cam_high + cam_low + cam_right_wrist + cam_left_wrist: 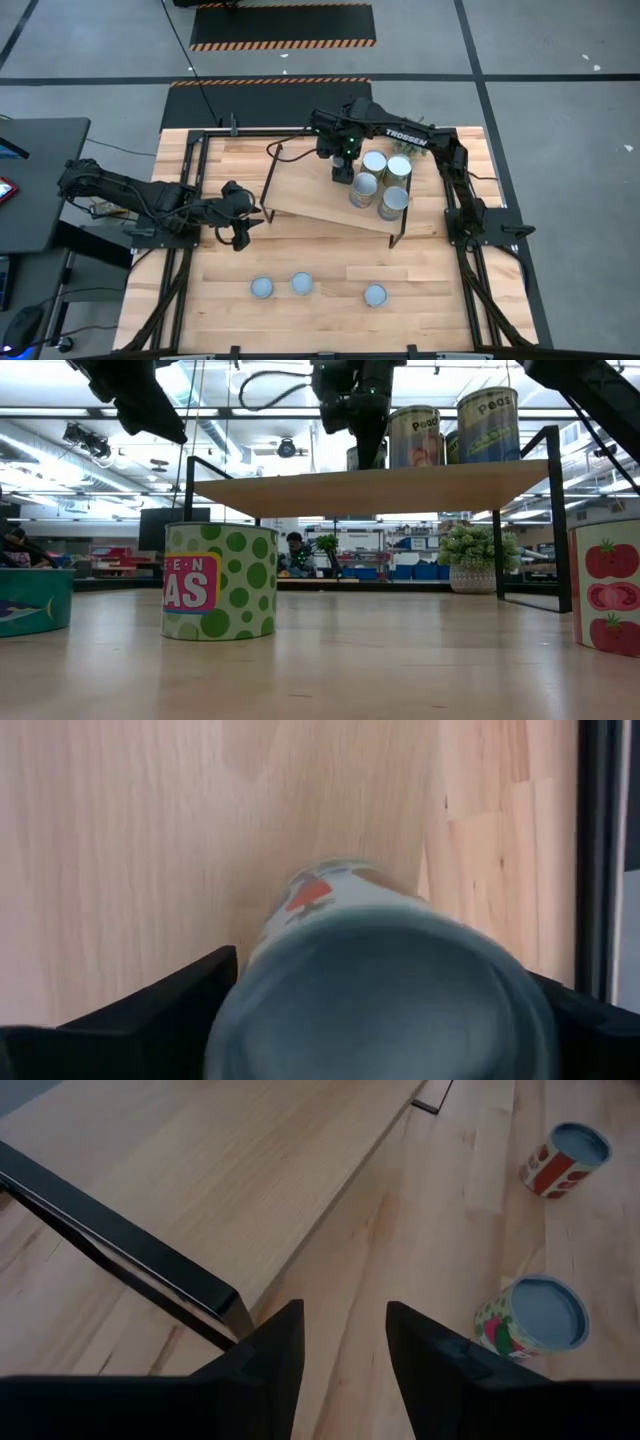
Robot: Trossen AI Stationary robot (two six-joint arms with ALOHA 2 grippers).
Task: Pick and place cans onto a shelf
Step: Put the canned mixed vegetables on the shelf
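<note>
Four cans [382, 181] crowd shelf [310, 195]; right claw [343, 170] pinching fifth can [375, 980] beside them, could topple neighbours. Left claw [238, 228] partly open, idle over worktop [330, 300].

Eight cans in all: four stand on the one shelf [320, 195] just beside the right gripper [343, 172], a fifth sits between its fingers, and three stand on the table near the left gripper [238, 232].

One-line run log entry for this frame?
right gripper: shut on grey-topped metal can over light-wood shelf | left gripper: partly open, empty, beside shelf
</note>
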